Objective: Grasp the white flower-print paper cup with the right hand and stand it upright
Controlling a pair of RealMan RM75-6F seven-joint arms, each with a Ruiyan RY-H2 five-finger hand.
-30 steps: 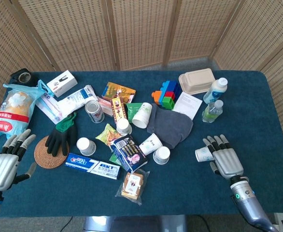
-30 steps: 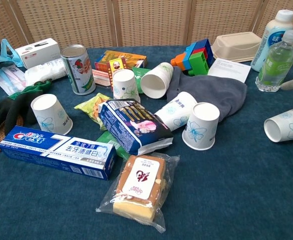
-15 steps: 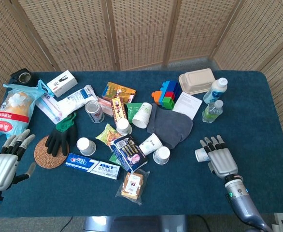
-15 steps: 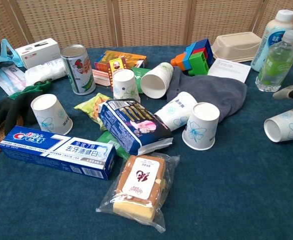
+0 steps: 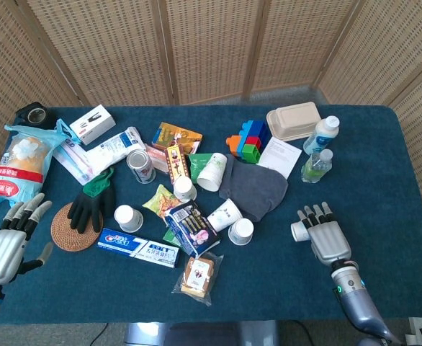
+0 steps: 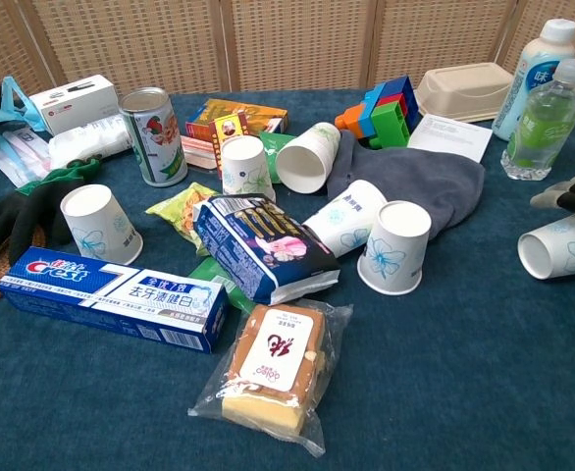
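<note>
The white flower-print paper cup (image 5: 298, 231) lies on its side on the blue table, its mouth facing left; in the chest view the cup (image 6: 560, 252) is at the right edge. My right hand (image 5: 325, 235) lies palm down over it, covering its far end. The fingers (image 6: 573, 195) reach out just above the cup, and no grip around it shows. My left hand (image 5: 6, 244) rests open at the table's front left corner, holding nothing.
Two bottles (image 5: 317, 164) stand behind the right hand. A grey cloth (image 5: 253, 187) and more flower-print cups (image 5: 241, 231) lie to its left, among a toothpaste box (image 5: 137, 248), snack packs, a can (image 5: 141, 166), toy blocks and a black glove (image 5: 90, 205).
My right hand has come down, so it now covers more of the lying cup. The cup and the left hand have stayed where they were.
</note>
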